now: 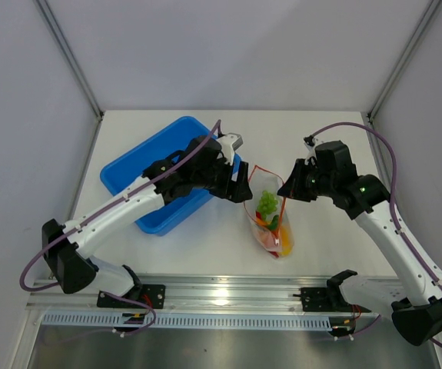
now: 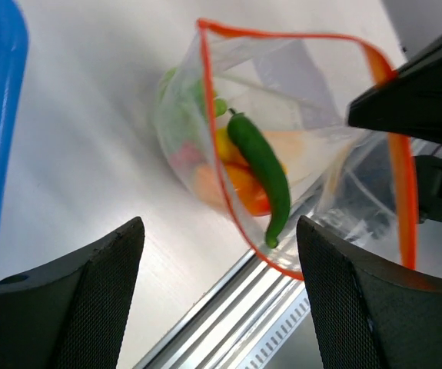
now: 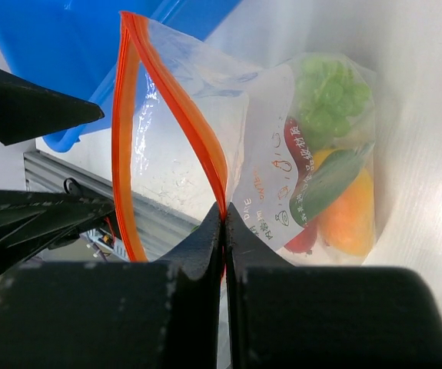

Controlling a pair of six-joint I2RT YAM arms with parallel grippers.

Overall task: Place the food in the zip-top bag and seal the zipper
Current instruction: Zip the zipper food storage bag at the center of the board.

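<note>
Right hand [image 3: 224, 214] pinches zipper [image 3: 119, 131]; left hand [image 2: 221, 234] spread; food [image 2: 263, 171] seemingly all bagged.

The food [image 1: 267, 206] lies in the zip-top bag [image 1: 261, 181], which sits right of the tray [image 1: 125, 174].

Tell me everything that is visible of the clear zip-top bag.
The zip-top bag is a clear, crinkly plastic pouch with print on one side and an orange zipper strip around its mouth. The mouth stands open and lifted; the body rests on the table. Inside lie a bunch of green grapes, a green pepper, an orange piece and a red piece. The right hand pinches the zipper at one corner; the open left hand does not grip it.
</note>
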